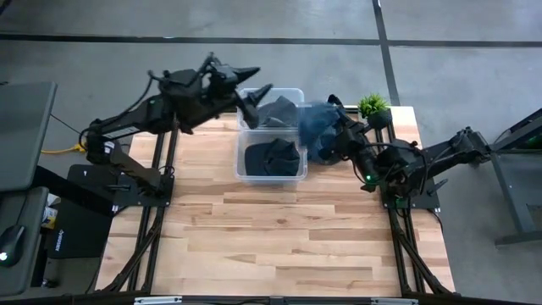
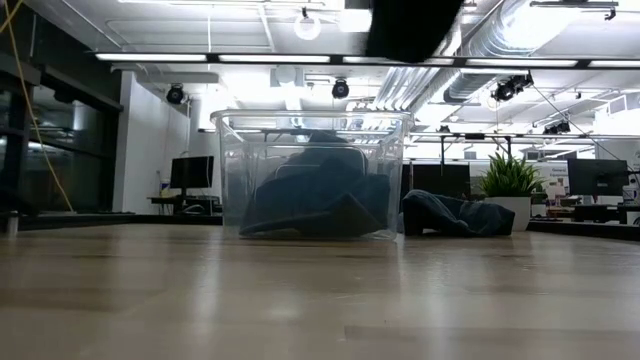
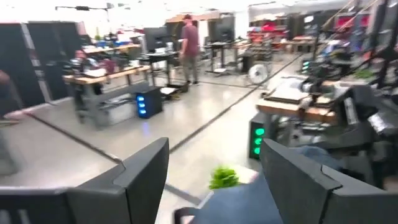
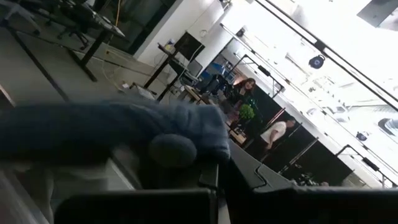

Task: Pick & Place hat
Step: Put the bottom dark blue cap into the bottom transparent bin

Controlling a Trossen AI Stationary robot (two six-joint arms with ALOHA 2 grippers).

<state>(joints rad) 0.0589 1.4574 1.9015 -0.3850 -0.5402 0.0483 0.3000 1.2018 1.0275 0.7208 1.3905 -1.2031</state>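
A blue hat [image 1: 316, 129] sits at the right rim of a clear plastic bin [image 1: 240, 144]. In the low view this hat [image 2: 455, 214] shows low beside the bin [image 2: 228, 170], right of it. My right gripper [image 1: 340, 135] is shut on another blue hat, held high above it, and that hat [image 4: 118, 134] covers the lower left of the right wrist view. Dark hats [image 1: 273, 157] lie inside the bin. My left gripper [image 1: 254, 93] hangs open over the bin's far end, touching nothing. My right gripper holds the other blue hat on its right-hand side [image 1: 332, 135], reaching in from the table's right. The hat's folds hide the fingers, so which part they have cannot be told. In the low view the underside of the hat beside the bin looks level with the table top.
A small potted plant [image 1: 373, 105] stands at the far right corner, just behind the hat. The bin takes the far middle of the wooden table [image 1: 279, 246], whose near half is bare wood. People and desks show in the room beyond.
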